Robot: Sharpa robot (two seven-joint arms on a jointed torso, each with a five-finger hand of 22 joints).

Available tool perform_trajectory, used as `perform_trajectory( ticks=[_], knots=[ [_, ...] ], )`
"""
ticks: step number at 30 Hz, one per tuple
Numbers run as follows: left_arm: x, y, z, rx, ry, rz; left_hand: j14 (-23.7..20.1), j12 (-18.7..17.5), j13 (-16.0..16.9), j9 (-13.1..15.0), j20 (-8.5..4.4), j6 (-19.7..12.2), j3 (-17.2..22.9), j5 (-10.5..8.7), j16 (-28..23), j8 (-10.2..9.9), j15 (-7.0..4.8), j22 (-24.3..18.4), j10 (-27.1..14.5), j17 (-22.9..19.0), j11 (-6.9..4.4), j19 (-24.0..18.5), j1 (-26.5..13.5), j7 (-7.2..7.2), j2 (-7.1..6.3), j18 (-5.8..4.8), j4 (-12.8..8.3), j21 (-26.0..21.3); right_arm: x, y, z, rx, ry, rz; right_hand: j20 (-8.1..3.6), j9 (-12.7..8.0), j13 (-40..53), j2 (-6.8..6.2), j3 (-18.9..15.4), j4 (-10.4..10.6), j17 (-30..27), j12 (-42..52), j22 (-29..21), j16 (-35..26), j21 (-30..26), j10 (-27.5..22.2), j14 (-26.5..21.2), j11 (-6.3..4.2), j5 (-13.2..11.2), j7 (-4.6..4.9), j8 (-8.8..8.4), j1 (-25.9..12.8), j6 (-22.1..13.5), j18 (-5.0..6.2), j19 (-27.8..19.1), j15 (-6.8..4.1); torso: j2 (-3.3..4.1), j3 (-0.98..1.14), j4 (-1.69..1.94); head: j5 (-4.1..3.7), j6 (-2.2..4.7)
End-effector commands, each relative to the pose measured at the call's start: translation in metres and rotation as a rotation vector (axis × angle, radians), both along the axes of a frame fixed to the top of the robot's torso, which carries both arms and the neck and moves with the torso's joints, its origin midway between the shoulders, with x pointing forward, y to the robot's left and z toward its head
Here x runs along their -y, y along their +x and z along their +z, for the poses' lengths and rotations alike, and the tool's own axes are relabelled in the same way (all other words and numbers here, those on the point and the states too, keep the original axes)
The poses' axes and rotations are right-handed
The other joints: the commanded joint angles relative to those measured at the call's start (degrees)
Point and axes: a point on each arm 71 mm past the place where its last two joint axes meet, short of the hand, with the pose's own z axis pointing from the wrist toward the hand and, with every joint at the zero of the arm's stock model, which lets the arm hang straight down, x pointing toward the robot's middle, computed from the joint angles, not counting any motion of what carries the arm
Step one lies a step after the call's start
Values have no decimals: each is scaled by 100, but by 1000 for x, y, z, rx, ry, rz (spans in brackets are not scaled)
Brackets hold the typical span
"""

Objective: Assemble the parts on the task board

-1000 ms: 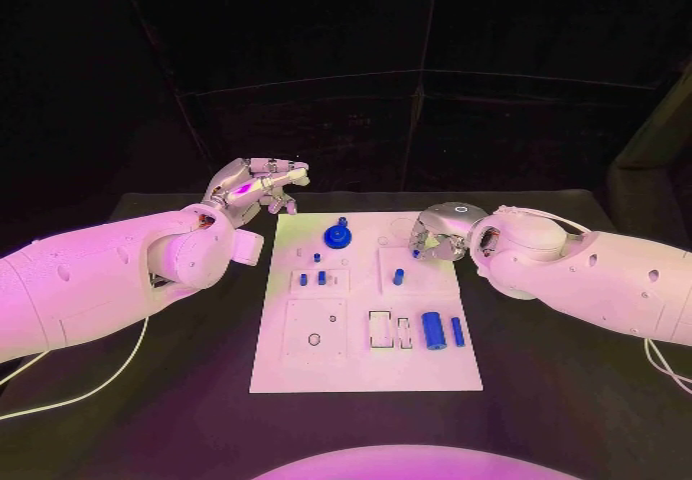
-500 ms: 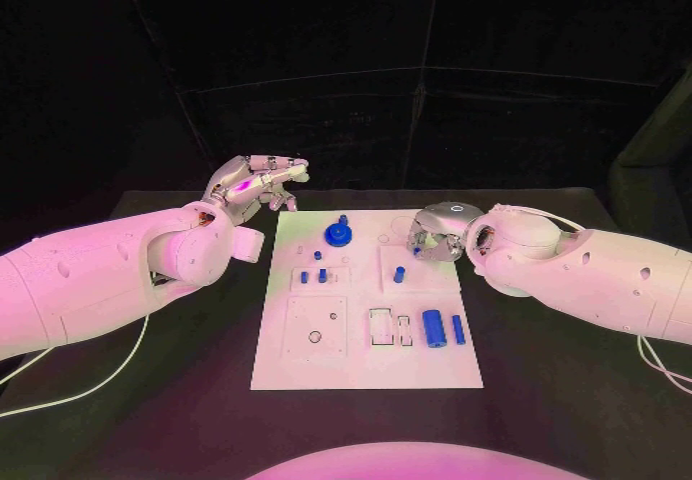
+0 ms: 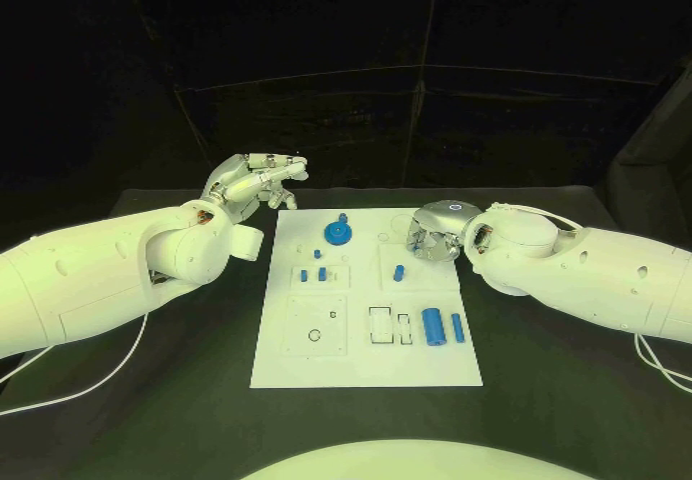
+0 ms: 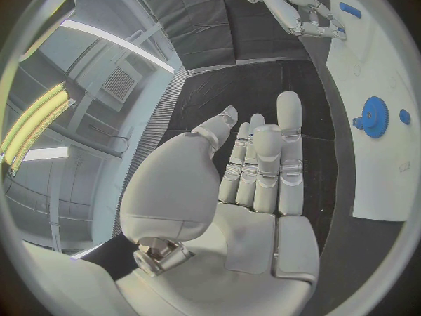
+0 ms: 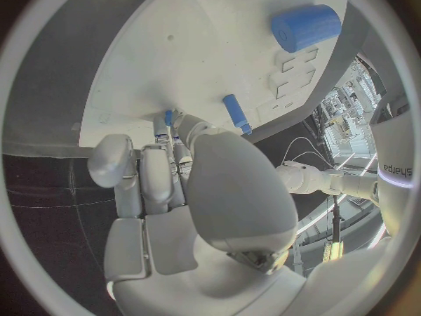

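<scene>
Meanwhile, the left hand (image 3: 257, 182) has stayed at the same height.

The left hand (image 3: 254, 184) is raised beyond the far left corner of the task board (image 3: 368, 360), holding nothing, fingers extended together. The right hand (image 3: 437, 232) hangs over the board's far right part, fingers curled downward.

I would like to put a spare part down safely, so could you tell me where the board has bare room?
The near strip of the white board, below the square plate and the blue cylinder, is bare. The far right corner is crowded: the right hand is over it, beside a small blue peg. The left hand is off the board.
</scene>
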Motion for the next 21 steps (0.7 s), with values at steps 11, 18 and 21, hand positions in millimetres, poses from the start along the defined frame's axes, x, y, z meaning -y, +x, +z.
perform_trajectory(
  ticks=[11, 18, 21],
  knots=[
    [-2, 0, 1, 4, -9, -1, -46, 23, 9, -9, 9, -17, -34, 11, -13, -5, -3, -12, -32, -14, 4, -44, 15, 16, 51, 72, 2, -32, 1, -6, 5, 59, 45, -9, -16, -4, 13, -76, 373, -242, -3, -67, 145, 63, 122, 145, 186, -38, 3, 13, -23, -179, 90, -45, 95, -51, -1, -1, -4, -6, 9],
    [-3, 1, 1, 0, -6, 3, -53, 26, 9, -9, 11, -27, -47, 10, -19, -9, -1, -19, -43, -28, 8, -44, 22, 21, 49, 72, -1, -42, 6, -12, 10, 60, 86, -5, -14, -13, 14, -142, 468, -327, -20, -97, 150, 61, 129, 146, 179, -30, 12, 22, -49, -253, 78, -45, 89, -48, -13, -4, -1, -20, 32],
    [-4, 1, 1, -1, -5, 5, -57, 27, 9, -10, 12, -34, -55, 11, -22, -12, 1, -23, -50, -34, 11, -44, 24, 24, 48, 72, -1, -48, 8, -17, 12, 58, 110, -3, -13, -15, 16, -155, 509, -362, -13, -103, 171, 70, 141, 154, 180, -29, 23, 24, -54, -269, 80, -49, 95, -47, -10, -8, -2, -20, 38]
  ],
)
